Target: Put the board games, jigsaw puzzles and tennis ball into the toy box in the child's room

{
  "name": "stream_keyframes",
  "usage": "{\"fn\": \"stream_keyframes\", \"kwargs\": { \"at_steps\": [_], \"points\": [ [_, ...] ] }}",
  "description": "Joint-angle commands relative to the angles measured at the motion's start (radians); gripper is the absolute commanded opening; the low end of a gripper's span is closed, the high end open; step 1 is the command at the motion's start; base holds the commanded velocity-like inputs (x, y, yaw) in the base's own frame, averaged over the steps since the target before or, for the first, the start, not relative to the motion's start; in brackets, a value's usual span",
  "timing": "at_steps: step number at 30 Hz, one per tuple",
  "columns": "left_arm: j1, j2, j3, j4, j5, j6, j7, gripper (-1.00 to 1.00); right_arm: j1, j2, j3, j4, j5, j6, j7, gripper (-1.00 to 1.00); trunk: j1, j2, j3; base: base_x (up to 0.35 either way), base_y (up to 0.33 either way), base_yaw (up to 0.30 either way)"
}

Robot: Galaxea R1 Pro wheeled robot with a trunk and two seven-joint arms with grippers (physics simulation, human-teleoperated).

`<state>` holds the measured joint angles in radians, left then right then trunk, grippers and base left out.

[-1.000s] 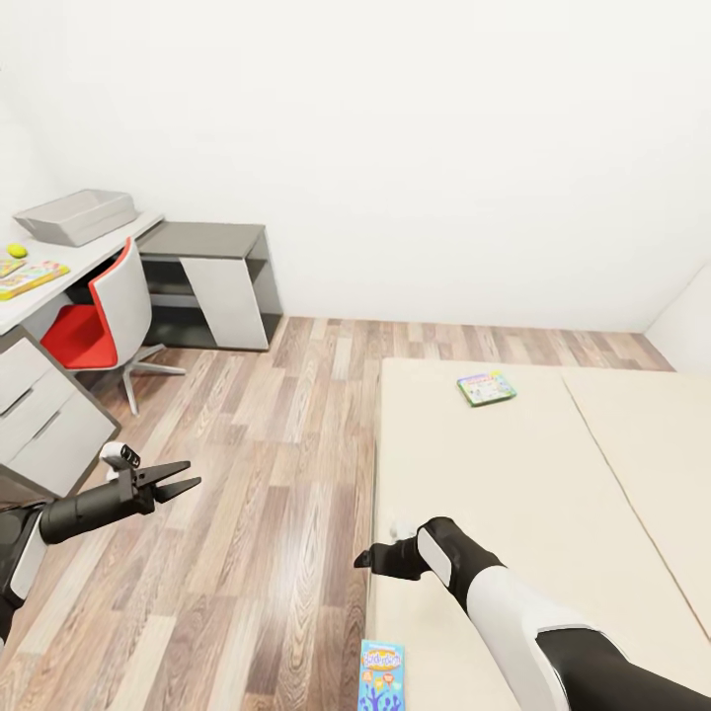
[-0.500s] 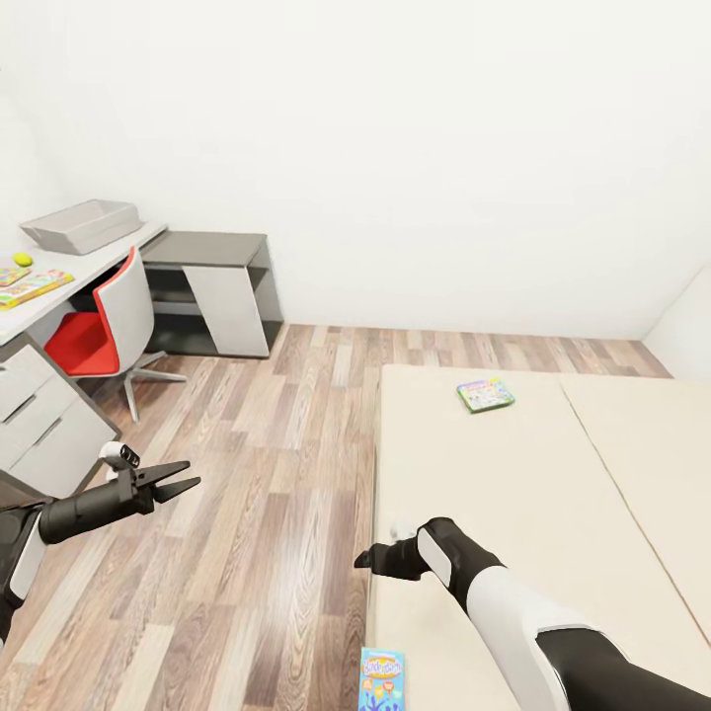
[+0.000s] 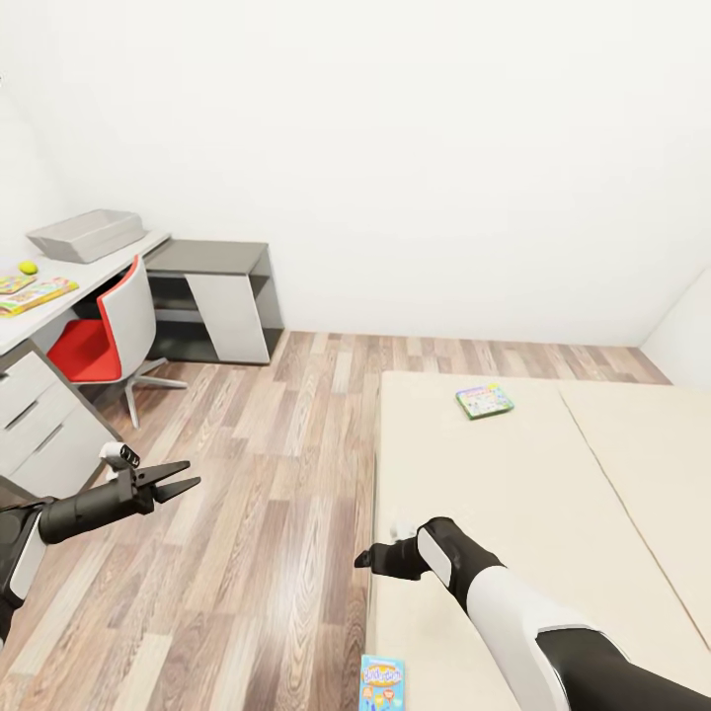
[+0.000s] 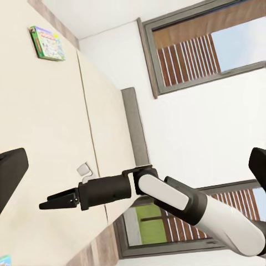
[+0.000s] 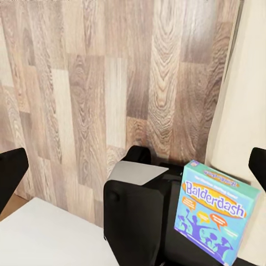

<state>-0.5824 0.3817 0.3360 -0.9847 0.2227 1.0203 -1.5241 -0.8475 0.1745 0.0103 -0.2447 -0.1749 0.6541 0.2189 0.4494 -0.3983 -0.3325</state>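
Two flat board game boxes on cream bed: green-bordered (image 3: 485,401), blue (image 3: 382,682). One yellow-green ball (image 3: 29,267). One grey bin (image 3: 86,234). One red chair (image 3: 104,332).

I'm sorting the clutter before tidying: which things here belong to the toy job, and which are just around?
Job: blue game box, green game box, both on the bed; puzzle mat, ball, grey bin on the desk.

Around: red chair, low cabinet.
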Motion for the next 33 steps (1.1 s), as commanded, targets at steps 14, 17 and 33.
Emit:
{"fn": "stream_keyframes", "kwargs": {
  "at_steps": [14,17,33],
  "points": [
    [-0.001,0.0,0.0,0.0,0.0,0.01,-0.004,1.0,0.001,0.0,0.002,0.008,-0.003,-0.056,-0.008,1.0,0.001,-0.002,0.003,0.0,0.0,0.0],
    [-0.001,0.0,0.0,0.0,0.0,0.01,-0.004,1.0,0.001,0.0,0.002,0.008,-0.003,-0.06,-0.02,1.0,0.001,-0.002,0.003,0.0,0.0,0.0],
    [-0.001,0.0,0.0,0.0,0.0,0.01,-0.004,1.0,0.001,0.0,0.001,0.007,-0.005,-0.063,-0.053,1.0,0.001,-0.002,0.003,0.0,0.0,0.0]
  ]
}}
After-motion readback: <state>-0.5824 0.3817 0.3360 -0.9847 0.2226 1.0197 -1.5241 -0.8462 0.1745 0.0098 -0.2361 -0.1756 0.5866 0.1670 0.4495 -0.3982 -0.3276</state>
